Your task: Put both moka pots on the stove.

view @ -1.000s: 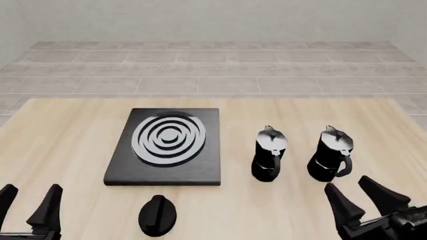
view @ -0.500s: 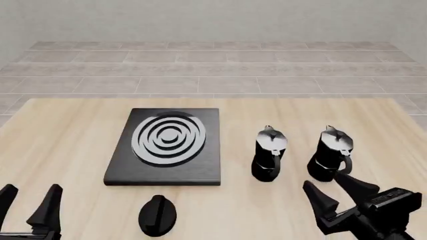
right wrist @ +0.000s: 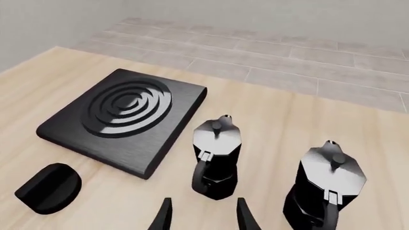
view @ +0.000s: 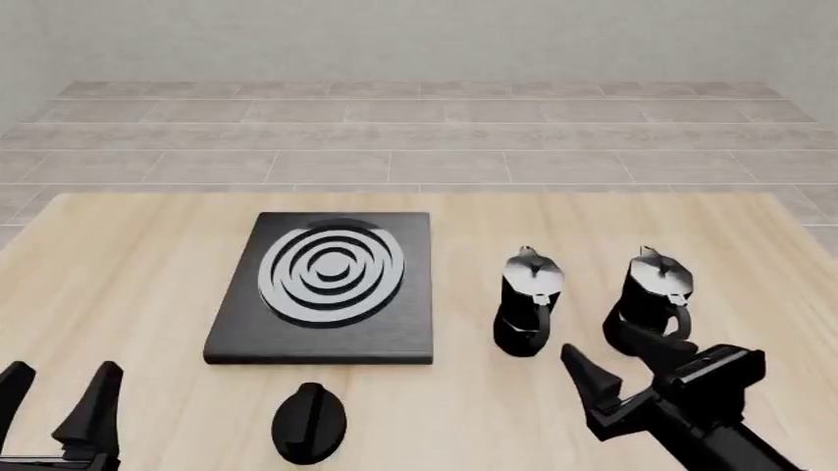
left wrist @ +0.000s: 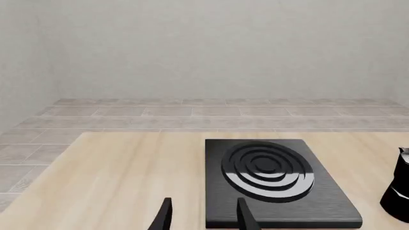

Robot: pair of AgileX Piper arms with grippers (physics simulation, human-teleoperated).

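Black against the pale desk (view: 131, 255), the front view has both moka pots, the nearer moka pot (view: 528, 301) and the farther moka pot (view: 649, 302), standing upright right of the stove (view: 324, 287), none on it yet, with the right gripper (view: 626, 365) spread wide just short of them, likely lining up a grasp, and the left gripper (view: 59, 404) parted and idle. Left wrist view shows only the burner and one pot's edge. Right wrist view reveals both lids, handles and the oval knob (right wrist: 50, 187).

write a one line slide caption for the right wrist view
Right gripper, jaws open, facing two moka pots standing on the table beside the bare stove.
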